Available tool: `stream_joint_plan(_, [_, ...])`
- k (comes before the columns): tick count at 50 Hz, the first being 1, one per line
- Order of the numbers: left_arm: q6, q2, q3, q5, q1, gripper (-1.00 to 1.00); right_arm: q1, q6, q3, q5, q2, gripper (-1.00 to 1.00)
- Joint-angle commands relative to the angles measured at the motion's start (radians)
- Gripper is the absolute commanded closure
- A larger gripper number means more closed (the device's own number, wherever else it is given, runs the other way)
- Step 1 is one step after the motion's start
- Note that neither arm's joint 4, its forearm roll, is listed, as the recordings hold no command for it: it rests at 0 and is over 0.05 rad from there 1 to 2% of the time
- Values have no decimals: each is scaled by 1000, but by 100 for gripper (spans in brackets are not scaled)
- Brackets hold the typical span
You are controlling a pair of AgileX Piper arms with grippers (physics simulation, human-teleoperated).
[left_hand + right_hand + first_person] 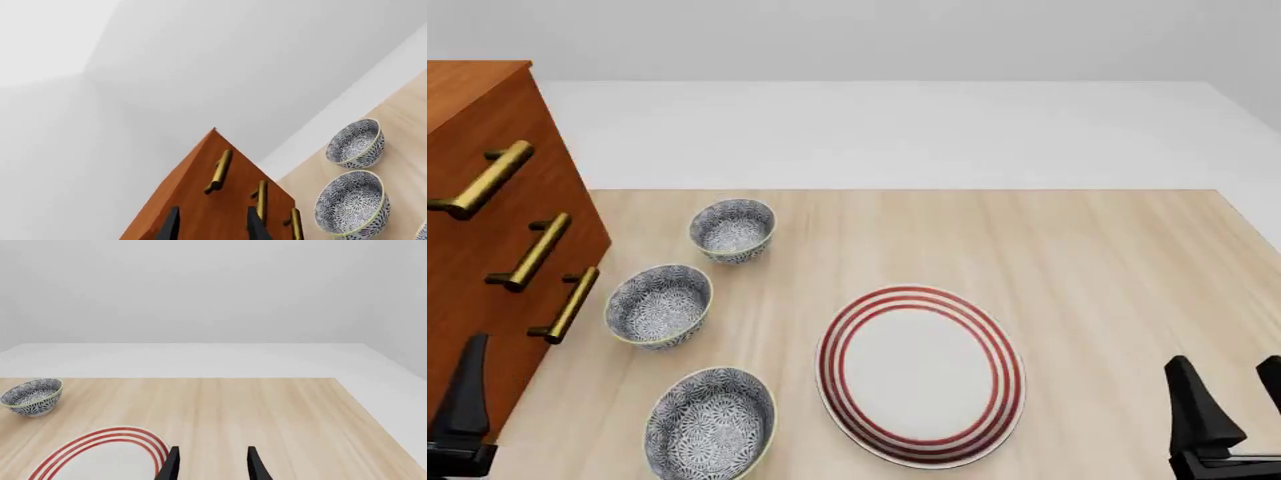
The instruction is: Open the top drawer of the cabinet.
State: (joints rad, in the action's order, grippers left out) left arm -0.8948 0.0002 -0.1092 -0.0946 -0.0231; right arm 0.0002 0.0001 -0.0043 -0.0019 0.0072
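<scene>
Left wrist view puts your left gripper [212, 225] parted and holding nothing, just short of the cabinet [200, 200] front, below the top drawer [200, 165] and its handle [219, 171]. Front view shows only 1 finger [465, 400] of it, cut off at the corner, beside the cabinet at the table's left edge. Your right gripper [212, 465] also stands parted and free, next to the striped plate [921, 372]. 3 bowls [661, 304] line the cabinet's foot; the table [1094, 260] lies bare beyond the plate
</scene>
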Motion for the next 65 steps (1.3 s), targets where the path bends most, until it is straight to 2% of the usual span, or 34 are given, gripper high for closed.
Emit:
stream_joint_plan(1, [-86,1,3,-11,-9,-100,0,0,0,0,0,-100])
stream_joint_plan(5, [-115,3,15,-27,-17,-100,0,0,0,0,0,-100])
stream_joint_plan(7, [-157,2,35,-50,3,-100,0,0,0,0,0,-100])
stream_joint_plan(11, [-147,4,16,-36,-19,-100,0,0,0,0,0,-100])
stream_joint_plan(18, [-177,60,36,-113,-29,-100,0,0,0,0,0,-100])
stream_joint_plan(20, [-193,109,47,-176,-38,-100,0,0,0,0,0,-100])
stream_joint_plan(33, [-228,254,71,-342,-53,-100,0,0,0,0,0,-100])
stream_joint_plan(43, [-269,391,69,-485,-68,-100,0,0,0,0,0,-100])
stream_joint_plan(50, [-282,470,51,-547,-75,-100,0,0,0,0,0,-100])
stream_joint_plan(65, [-322,735,35,-755,-89,-100,0,0,0,0,0,-100])
